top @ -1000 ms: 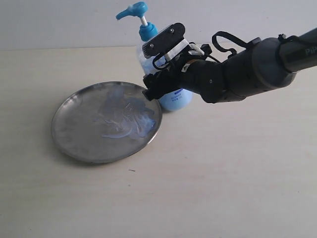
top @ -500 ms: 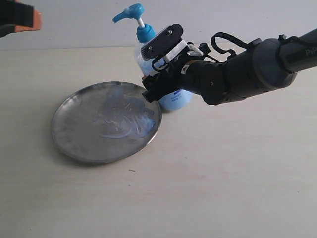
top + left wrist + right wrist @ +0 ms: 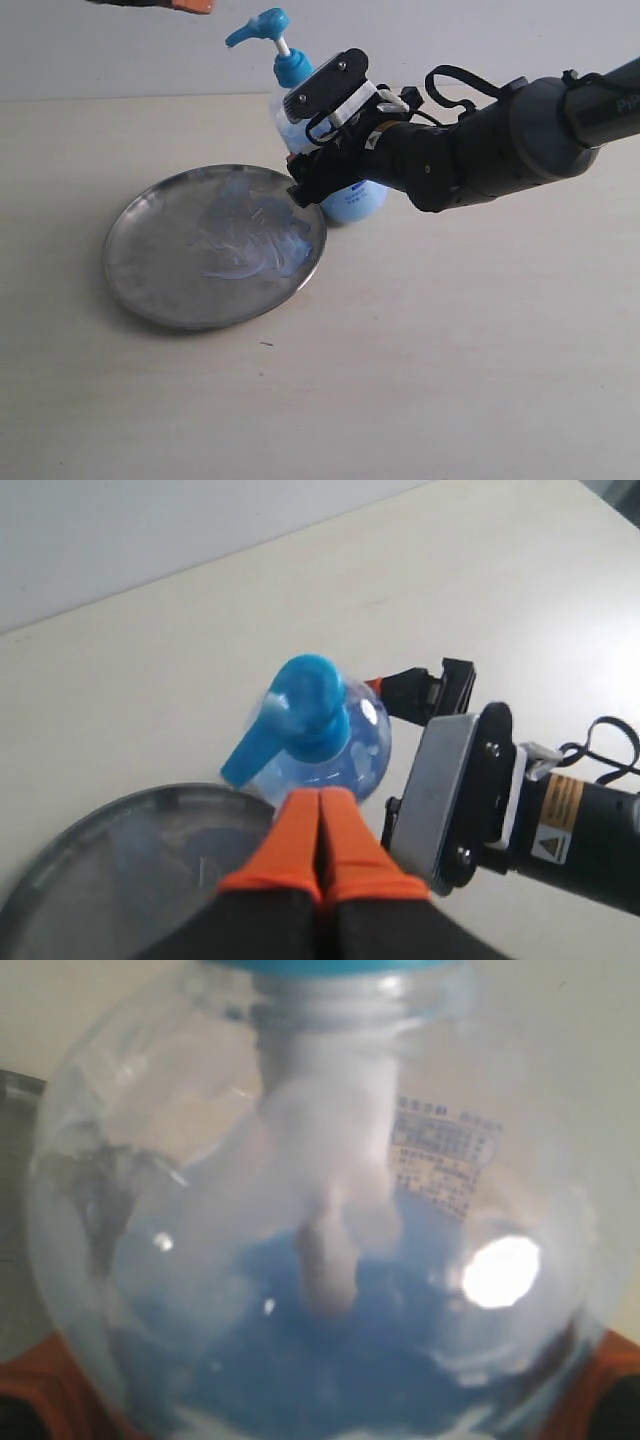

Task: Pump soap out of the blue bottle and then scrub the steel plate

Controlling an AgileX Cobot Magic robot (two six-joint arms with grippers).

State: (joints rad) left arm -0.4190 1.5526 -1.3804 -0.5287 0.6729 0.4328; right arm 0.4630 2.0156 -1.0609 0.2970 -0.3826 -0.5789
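Observation:
The blue bottle point(image 3: 352, 200) stands beside the steel plate point(image 3: 150, 265), its blue pump head point(image 3: 262, 24) pointing over the plate. My right gripper point(image 3: 305, 180) is closed around the bottle's body. In the right wrist view the bottle point(image 3: 320, 1210) fills the frame, with orange fingers point(image 3: 40, 1385) at both sides. Pale blue soap point(image 3: 255, 235) is smeared across the plate's middle. My left gripper point(image 3: 320, 815) is shut, empty, and hovers above the pump head point(image 3: 310, 705). Only its orange tip point(image 3: 190, 5) shows at the exterior view's top edge.
The bottle and plate rest on a pale wooden table point(image 3: 450, 350), with a white wall point(image 3: 120, 50) behind it. The right arm point(image 3: 500, 140) stretches in from the right, low over the table.
The left gripper has entered at the top left and moved right toward the pump. The pump head has shifted slightly left. The right arm has stayed put.

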